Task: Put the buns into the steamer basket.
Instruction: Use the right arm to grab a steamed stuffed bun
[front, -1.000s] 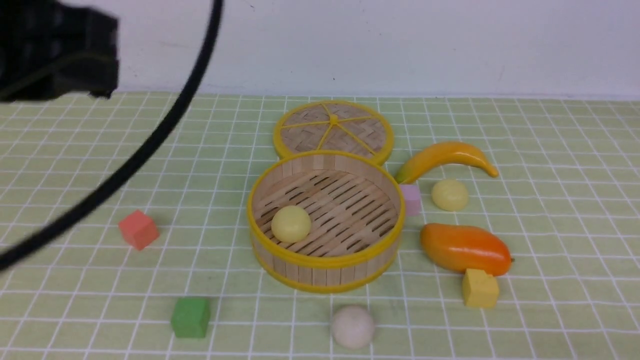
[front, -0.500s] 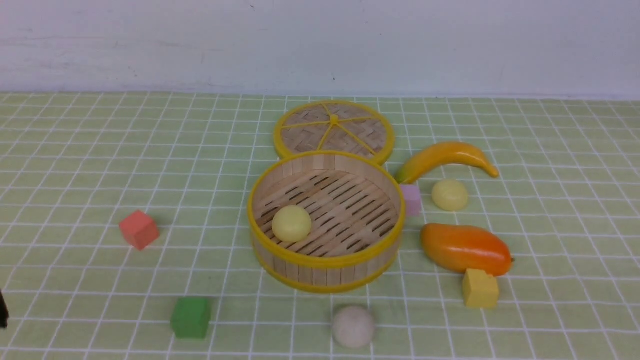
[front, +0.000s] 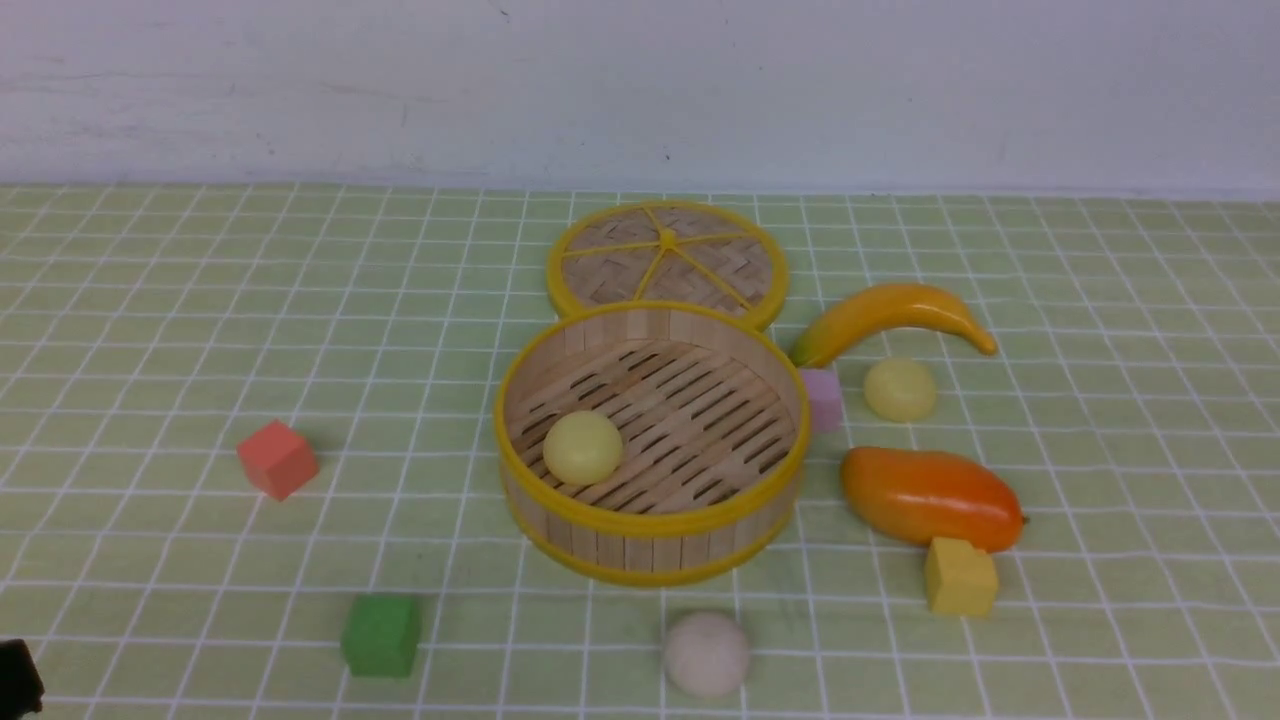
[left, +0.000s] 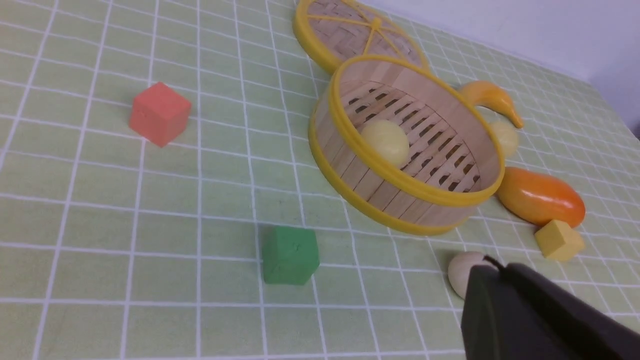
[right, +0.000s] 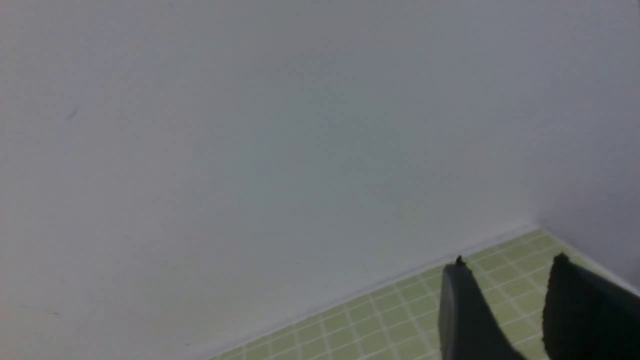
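One bun in, two to go

A yellow bun (front: 582, 447) sat in the basket (front: 650, 545). The second yellow bun (front: 900, 390) lay by the banana (front: 890, 312), and the off-white bun (front: 706, 653) just in front of the basket looked like the next grab. The right claw (right: 510, 267) gaped open and empty. I couldn't tell with the left claw (left: 480, 285). Green checked worktop (front: 200, 330), plain white wall (front: 640, 90).

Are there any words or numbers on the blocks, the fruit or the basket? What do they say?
None: there is no writing to read in any view.
The steamer basket, lid, buns, red cube, green cube, yellow cube, banana and mango are all plain.
The cloth has only white grid lines.
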